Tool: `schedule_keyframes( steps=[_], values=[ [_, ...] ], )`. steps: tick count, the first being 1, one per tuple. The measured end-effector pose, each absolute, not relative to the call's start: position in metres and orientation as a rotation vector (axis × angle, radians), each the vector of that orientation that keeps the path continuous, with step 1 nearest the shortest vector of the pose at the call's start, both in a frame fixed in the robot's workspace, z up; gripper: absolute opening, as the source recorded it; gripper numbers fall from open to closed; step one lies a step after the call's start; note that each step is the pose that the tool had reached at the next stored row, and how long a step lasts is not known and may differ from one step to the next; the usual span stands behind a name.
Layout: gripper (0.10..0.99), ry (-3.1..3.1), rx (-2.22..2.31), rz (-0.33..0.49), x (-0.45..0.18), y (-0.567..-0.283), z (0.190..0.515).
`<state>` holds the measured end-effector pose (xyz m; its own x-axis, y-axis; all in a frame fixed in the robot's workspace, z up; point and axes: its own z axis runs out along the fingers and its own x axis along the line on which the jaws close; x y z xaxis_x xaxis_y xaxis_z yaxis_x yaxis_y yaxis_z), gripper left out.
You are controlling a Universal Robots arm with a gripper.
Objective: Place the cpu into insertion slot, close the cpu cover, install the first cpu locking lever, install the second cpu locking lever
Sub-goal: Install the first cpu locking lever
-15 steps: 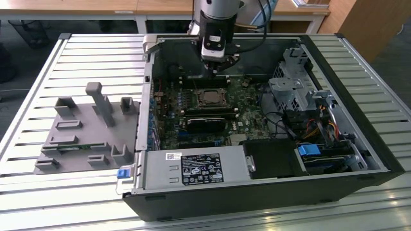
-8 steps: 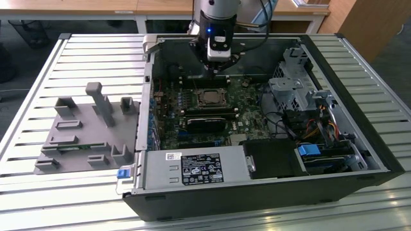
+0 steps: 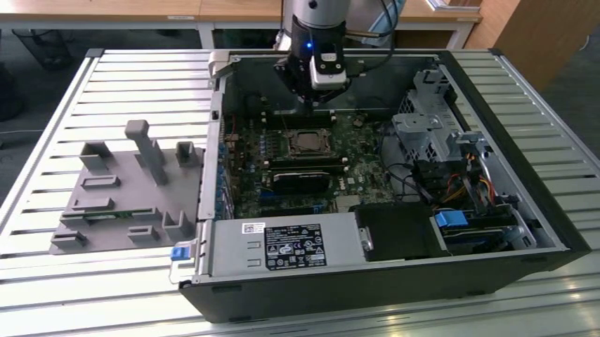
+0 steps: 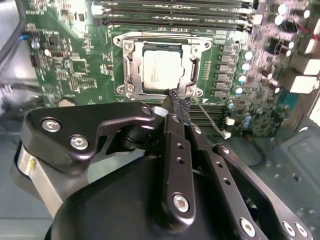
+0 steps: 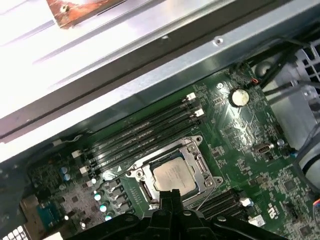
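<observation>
Second wrist view | cpu [image 4: 159,67] seated in slot [image 4: 136,75], cover [image 4: 160,40] down over it | gripper [image 4: 175,100] pressed together, tips at cover's edge | exterior view: cpu at gripper's 6 o'clock | locking: cannot tell if done

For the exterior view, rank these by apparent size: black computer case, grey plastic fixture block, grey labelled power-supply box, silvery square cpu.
Largest to smallest:
1. black computer case
2. grey plastic fixture block
3. grey labelled power-supply box
4. silvery square cpu, by far the smallest
</observation>
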<state>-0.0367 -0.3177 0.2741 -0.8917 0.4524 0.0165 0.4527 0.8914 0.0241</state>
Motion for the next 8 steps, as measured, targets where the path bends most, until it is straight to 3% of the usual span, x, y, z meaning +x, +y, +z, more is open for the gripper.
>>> schedule_keyframes(
  steps=[8],
  values=[
    [0.106,-3.089,-0.505,-0.042,-0.0367,-0.3177,0.274]
  ],
)
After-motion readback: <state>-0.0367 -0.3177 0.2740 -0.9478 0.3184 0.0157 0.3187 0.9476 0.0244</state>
